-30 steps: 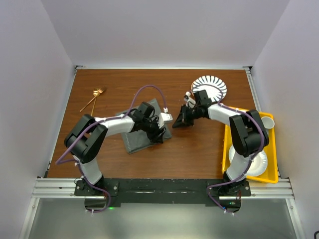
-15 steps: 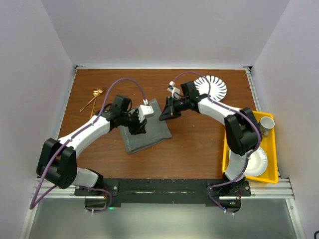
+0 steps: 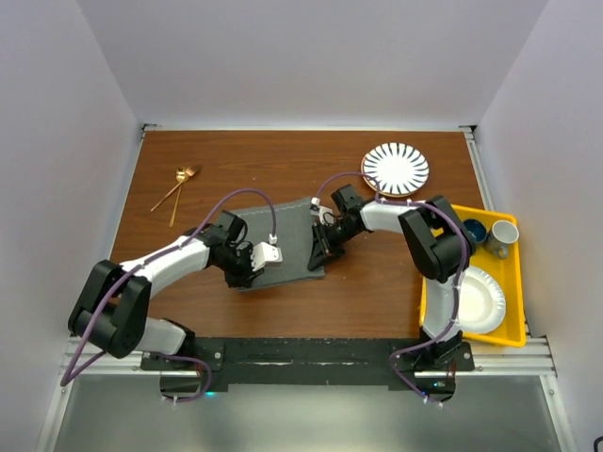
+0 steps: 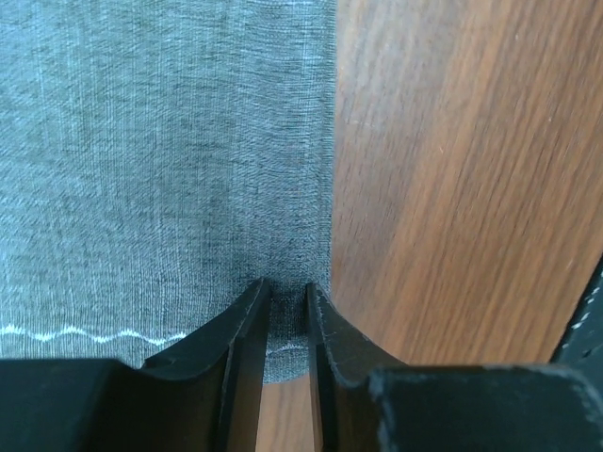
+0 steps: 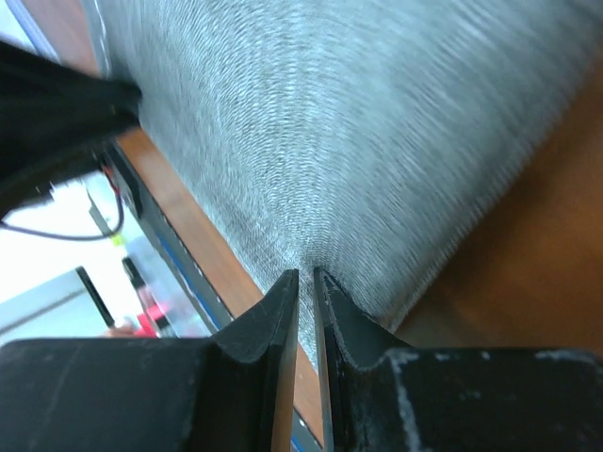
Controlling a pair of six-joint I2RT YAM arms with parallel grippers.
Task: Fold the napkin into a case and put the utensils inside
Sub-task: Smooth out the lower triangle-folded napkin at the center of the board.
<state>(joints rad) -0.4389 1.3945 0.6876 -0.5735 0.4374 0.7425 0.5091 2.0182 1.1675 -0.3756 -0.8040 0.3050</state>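
The overhead camera sits high behind the two arm bases and looks down and forward over the whole counter [image 3: 188,160], taking in both side walls. The left wrist camera hangs very close above the napkin [image 4: 160,141], peering along the left jaws at its edge and the bare wood. The right wrist camera, just as close and steeply tilted, looks past the right jaws across the same cloth, so all three views share the napkin's near edge.

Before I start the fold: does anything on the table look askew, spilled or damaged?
Nothing spilled or damaged. The napkin lies skewed to the edges of the table, and the utensils lie splayed at the far left, apart from it.
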